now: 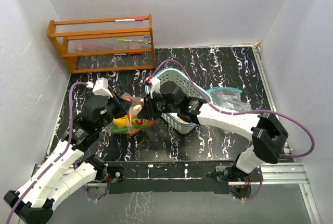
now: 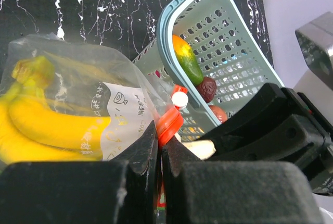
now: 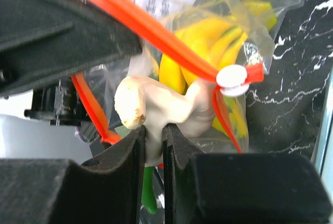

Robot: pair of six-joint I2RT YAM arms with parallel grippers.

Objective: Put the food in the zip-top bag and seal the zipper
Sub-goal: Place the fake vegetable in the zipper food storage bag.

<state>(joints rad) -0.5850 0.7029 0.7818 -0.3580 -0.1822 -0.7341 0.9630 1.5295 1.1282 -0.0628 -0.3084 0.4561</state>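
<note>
The clear zip-top bag (image 1: 126,121) lies left of centre, with yellow bananas (image 2: 49,127) inside; they also show in the right wrist view (image 3: 208,39). My left gripper (image 2: 160,143) is shut on the bag's red zipper edge (image 2: 169,122) and holds the mouth up. My right gripper (image 3: 154,140) is shut on a pale beige knobbly food piece (image 3: 156,101) at the bag mouth, under the red zipper strip with its white slider (image 3: 232,79). A thin green pepper (image 3: 148,195) shows below the right jaws. A mango (image 2: 186,57) and small red fruits (image 2: 207,88) lie in the basket.
The pale teal mesh basket (image 1: 200,95) stands just right of the bag, under the right arm. A wooden rack (image 1: 101,41) stands at the back left. A second crumpled clear bag (image 1: 229,98) lies right of the basket. White walls close in the table.
</note>
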